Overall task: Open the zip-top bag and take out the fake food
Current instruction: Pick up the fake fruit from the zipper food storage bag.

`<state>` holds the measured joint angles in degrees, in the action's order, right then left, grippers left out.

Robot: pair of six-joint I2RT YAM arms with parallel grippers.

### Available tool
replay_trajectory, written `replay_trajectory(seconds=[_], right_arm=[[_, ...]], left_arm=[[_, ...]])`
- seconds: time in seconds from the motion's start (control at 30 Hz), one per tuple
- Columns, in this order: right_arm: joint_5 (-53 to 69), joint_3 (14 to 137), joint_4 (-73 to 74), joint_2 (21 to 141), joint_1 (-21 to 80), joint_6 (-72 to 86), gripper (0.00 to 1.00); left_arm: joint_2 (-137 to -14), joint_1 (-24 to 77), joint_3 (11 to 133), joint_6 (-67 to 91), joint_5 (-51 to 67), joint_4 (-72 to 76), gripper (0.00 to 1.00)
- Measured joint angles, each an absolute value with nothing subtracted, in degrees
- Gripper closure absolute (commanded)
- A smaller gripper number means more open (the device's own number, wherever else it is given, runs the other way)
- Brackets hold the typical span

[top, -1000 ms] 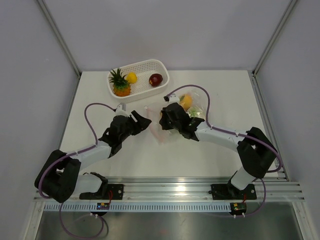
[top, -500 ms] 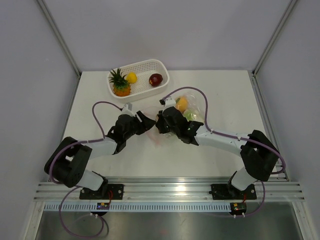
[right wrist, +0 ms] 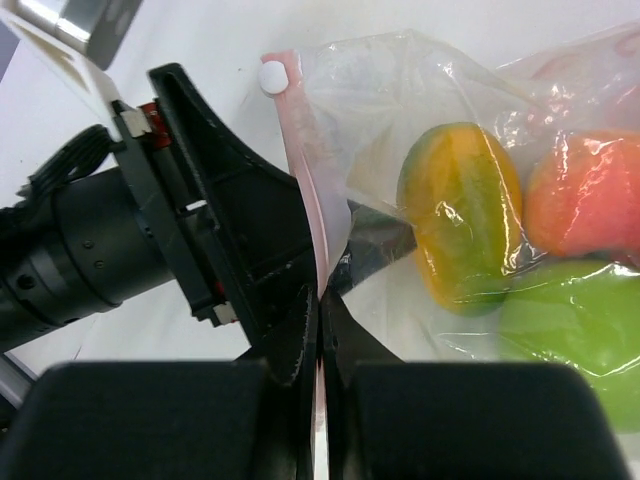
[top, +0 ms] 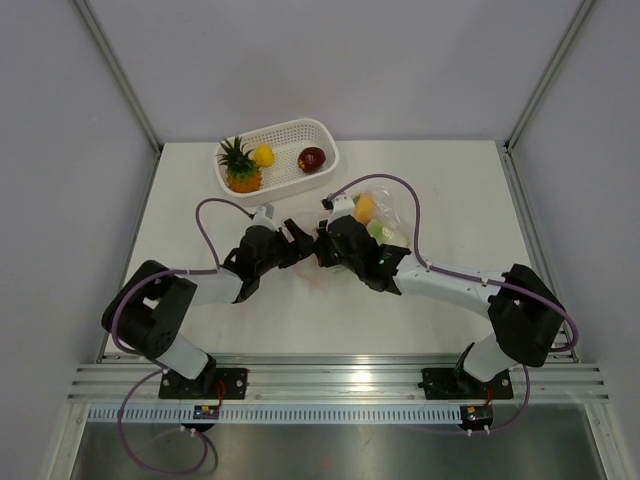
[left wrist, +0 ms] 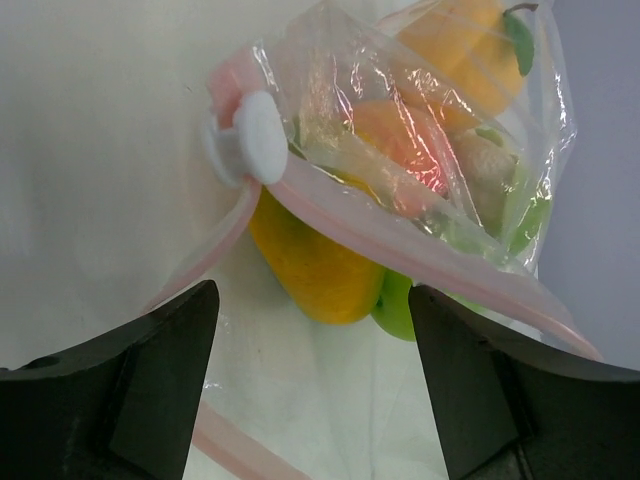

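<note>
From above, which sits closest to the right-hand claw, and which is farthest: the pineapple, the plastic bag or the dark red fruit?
1. zip-top bag: its edge is pinched in the right gripper.
2. dark red piece: right end of the basket.
3. pineapple: the basket's left end.

1. Clear, crinkly plastic zip-top bag [right wrist: 400, 90] on a white table [right wrist: 220, 30]. A pink zip strip [right wrist: 300, 150] runs down its left edge, with a small round white slider [right wrist: 271, 74] at the upper end.
2. Fake food inside the bag:
   - an oval yellow-orange piece with a green side [right wrist: 460, 215];
   - a rounded orange-red piece [right wrist: 590, 195] at the right edge;
   - a bright green piece [right wrist: 575, 335] below both.
3. Right gripper [right wrist: 320, 305]: two black fingers pressed together, the strip pinched between them.
4. Left gripper [right wrist: 318, 262]: black, one broad finger [right wrist: 225, 215] just left of the strip. A dark shape shows through the plastic on the other side.
</note>
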<state>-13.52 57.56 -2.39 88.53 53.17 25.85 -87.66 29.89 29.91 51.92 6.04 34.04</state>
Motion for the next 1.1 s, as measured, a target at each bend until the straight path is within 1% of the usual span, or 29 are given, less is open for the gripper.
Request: replay_trajectory(seconds=[0.1, 0.4, 0.77, 1.1], right_arm=[[-13.6, 57.3, -3.2, 88.5, 53.3, 25.8, 1.0], [-15.4, 57.0, -3.4, 88.5, 53.3, 25.6, 1.0], [-13.2, 56.9, -5.0, 88.5, 54.0, 25.7, 1.0], [-12.3, 55.3, -6.7, 88.5, 54.0, 25.7, 1.0]], left_arm=[[-89.9, 30.3, 31.3, 51.9, 6.7, 34.2, 0.17], [-95.0, 30.4, 33.7, 51.6, 8.7, 34.0, 0.15], [-100.1, 30.6, 36.8, 51.2, 10.6, 37.4, 0.14], [-106.4, 30.7, 44.9, 50.0, 10.9, 34.3, 0.14]])
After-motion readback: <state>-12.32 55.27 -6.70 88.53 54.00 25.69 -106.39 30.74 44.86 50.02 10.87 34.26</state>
